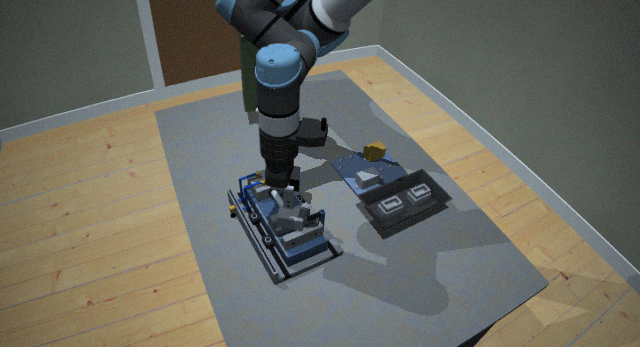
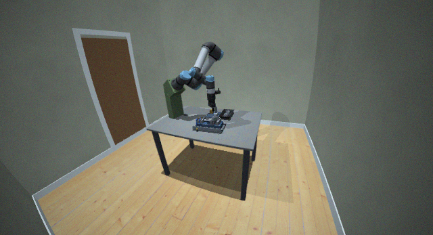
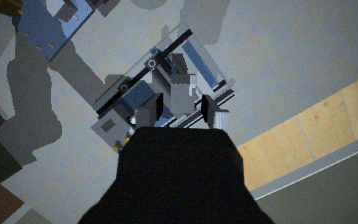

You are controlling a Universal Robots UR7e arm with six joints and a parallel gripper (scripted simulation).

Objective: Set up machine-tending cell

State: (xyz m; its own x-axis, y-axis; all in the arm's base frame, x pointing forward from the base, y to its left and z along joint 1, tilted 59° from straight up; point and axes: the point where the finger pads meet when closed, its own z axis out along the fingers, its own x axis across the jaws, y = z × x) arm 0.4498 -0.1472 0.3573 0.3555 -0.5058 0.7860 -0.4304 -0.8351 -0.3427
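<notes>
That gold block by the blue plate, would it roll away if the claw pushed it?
Probably not. The gold block looks boxy with flat faces, so it should slide rather than roll. It seems solid metal, likely heavy for its size. It sits at the plate's edge, so a push could tip it.

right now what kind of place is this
Likely a small machine-tending cell set up in a plain room: an arm over a vise on a table, with an infeed plate and a parts tray beside it.

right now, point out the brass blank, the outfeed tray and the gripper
brass blank [image 1: 375, 150], top view, on its upper face
outfeed tray [image 1: 434, 183], top view, on its far wall
gripper [image 3: 180, 111], wrist view, midway between the open fingertips
</notes>
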